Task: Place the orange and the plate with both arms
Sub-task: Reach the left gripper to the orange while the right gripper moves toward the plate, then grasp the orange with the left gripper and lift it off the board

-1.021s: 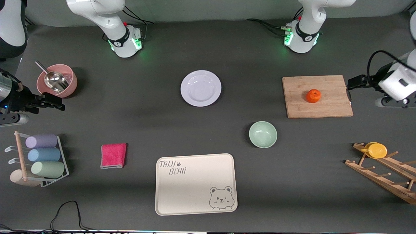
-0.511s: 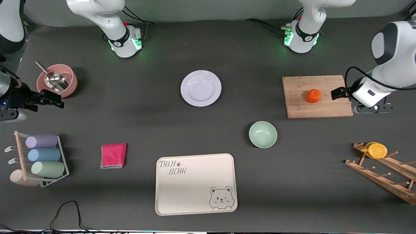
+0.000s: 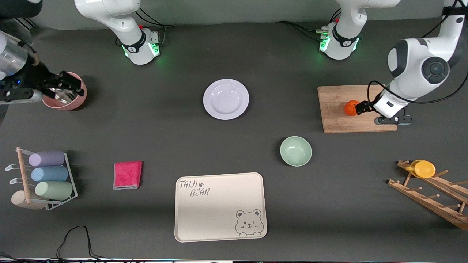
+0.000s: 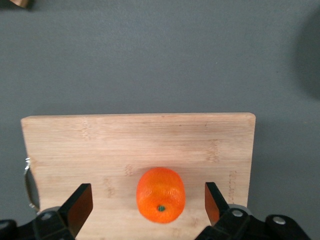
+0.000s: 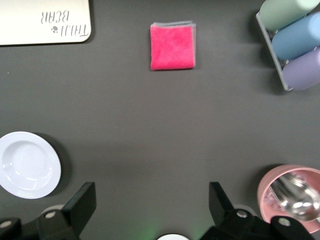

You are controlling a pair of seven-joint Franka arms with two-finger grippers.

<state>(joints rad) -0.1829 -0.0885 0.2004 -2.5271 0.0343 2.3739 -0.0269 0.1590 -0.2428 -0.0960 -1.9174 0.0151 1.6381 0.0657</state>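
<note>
The orange (image 3: 351, 107) sits on a wooden cutting board (image 3: 340, 120) toward the left arm's end of the table. My left gripper (image 3: 362, 107) is open well above the orange; in the left wrist view the orange (image 4: 160, 194) lies between the two spread fingers (image 4: 80, 207), untouched. The pale lavender-white plate (image 3: 226, 99) rests mid-table, farther from the front camera than the green bowl; it also shows in the right wrist view (image 5: 27, 165). My right gripper (image 3: 69, 84) is open and empty over the pink bowl at the right arm's end.
A pink bowl (image 3: 78, 95) holds a metal scoop. A mint-green bowl (image 3: 295, 151), a cream bear tray (image 3: 220, 206), a pink cloth (image 3: 127, 174), a rack of pastel cups (image 3: 47, 174) and a wooden rack with a yellow disc (image 3: 424, 169) stand nearer the front camera.
My left gripper has swung in over the cutting board and is coming down toward the orange. My right gripper has moved away from the front camera to above the pink bowl.
</note>
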